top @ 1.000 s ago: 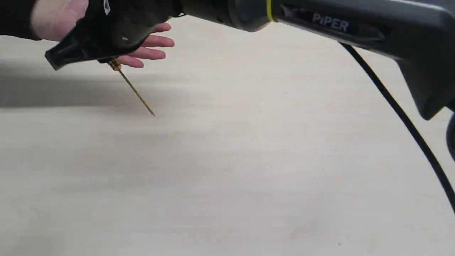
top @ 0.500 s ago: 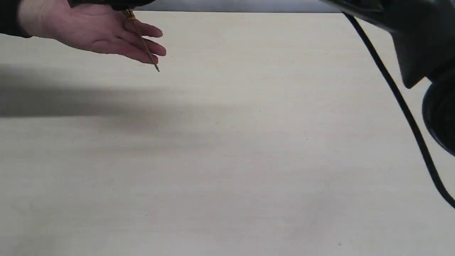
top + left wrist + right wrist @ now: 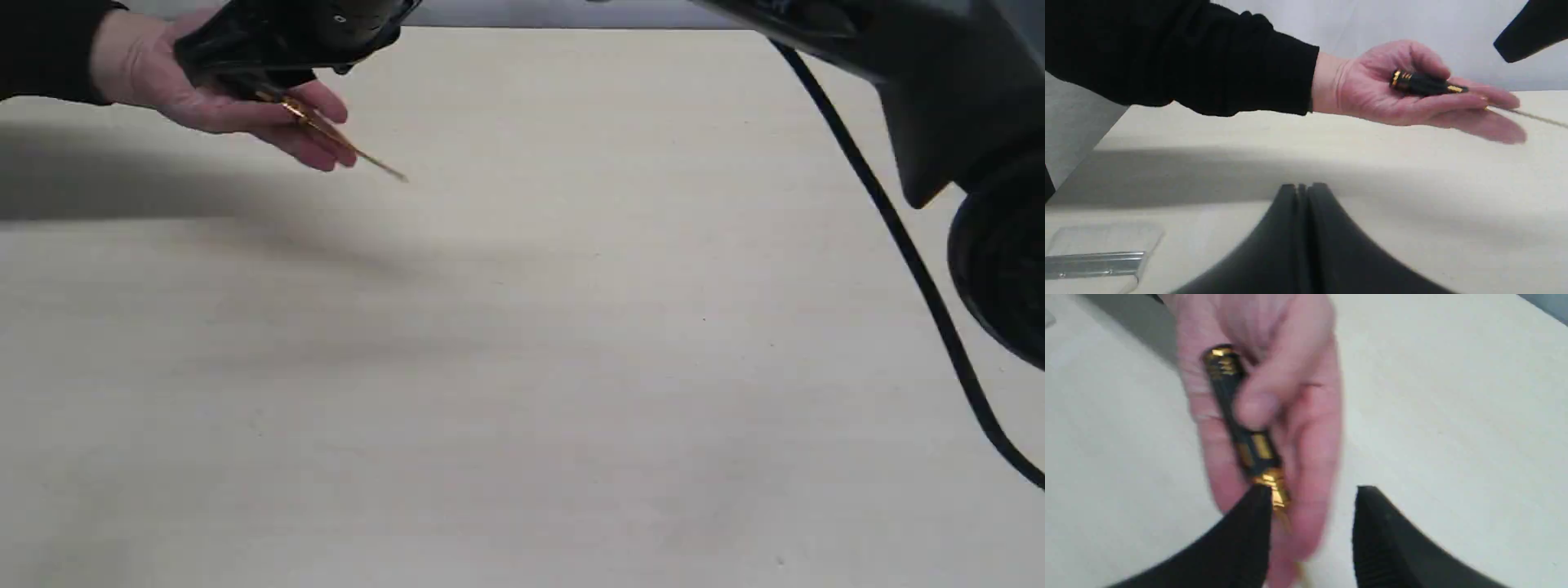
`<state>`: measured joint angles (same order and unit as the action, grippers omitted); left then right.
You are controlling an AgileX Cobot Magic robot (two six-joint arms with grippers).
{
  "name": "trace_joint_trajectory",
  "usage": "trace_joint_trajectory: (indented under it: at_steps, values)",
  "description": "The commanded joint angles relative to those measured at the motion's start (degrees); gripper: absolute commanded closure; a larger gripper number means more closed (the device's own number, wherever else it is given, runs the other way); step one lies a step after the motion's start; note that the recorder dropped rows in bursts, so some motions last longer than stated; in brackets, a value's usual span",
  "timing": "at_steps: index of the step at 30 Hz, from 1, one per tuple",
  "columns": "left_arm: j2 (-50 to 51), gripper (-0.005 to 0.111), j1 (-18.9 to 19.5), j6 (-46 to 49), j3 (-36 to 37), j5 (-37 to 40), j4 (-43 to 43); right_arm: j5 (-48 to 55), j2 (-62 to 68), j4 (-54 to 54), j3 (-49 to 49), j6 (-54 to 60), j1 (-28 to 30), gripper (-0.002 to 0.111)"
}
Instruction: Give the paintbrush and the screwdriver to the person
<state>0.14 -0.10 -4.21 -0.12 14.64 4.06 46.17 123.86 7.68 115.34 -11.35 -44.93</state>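
The person's hand [image 3: 147,69] is held palm up over the table's far left, with a dark sleeve behind it. Across the palm lies the screwdriver [image 3: 326,135], its thin golden shaft sticking out past the fingers. In the right wrist view the thumb presses on the black handle of the screwdriver [image 3: 1241,428]. My right gripper [image 3: 1312,494] is open just above the hand [image 3: 1306,416], one finger beside the gold collar. My left gripper [image 3: 1302,188] is shut and empty, low over the table, facing the hand [image 3: 1372,94] and the screwdriver [image 3: 1423,83]. The paintbrush [image 3: 1094,263] lies on the table beside it, only bristles and ferrule showing.
My right arm [image 3: 939,65] reaches across the top of the exterior view, and its black cable [image 3: 898,237] hangs down the right side. A wide pale tabletop [image 3: 531,367] fills the exterior view. A grey wall stands behind the table's far edge.
The right gripper moved over the palm and opened. The screwdriver, which hung steeply from it, now lies flatter in the person's hand.
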Motion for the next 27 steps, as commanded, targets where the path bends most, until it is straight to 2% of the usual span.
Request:
trace_joint_trajectory:
  at_steps: [1,2,3,20,24,27]
  values:
    - [-0.1,0.107,-0.3,-0.1,0.1,-0.3,-0.2,3.4,-2.5,7.3,0.3,-4.1,0.3,0.093]
    - [-0.1,0.107,-0.3,-0.1,0.1,-0.3,-0.2,4.1,-3.1,8.8,0.3,-5.0,0.3,0.101]
    - [-0.1,0.107,-0.3,-0.1,0.1,-0.3,-0.2,4.6,-3.4,9.8,0.3,-5.0,0.3,0.104]
    - [-0.1,0.107,-0.3,-0.1,0.1,-0.3,-0.2,5.1,-12.9,10.6,-0.2,-2.2,0.3,0.104]
    - [-0.1,0.107,-0.3,-0.1,0.1,-0.3,-0.1,3.3,-17.6,12.5,-4.9,-2.2,0.4,0.104]
    - [-0.1,0.107,-0.3,-0.1,0.1,-0.3,-0.1,-0.3,-23.1,11.6,-12.0,-2.2,1.6,0.104]
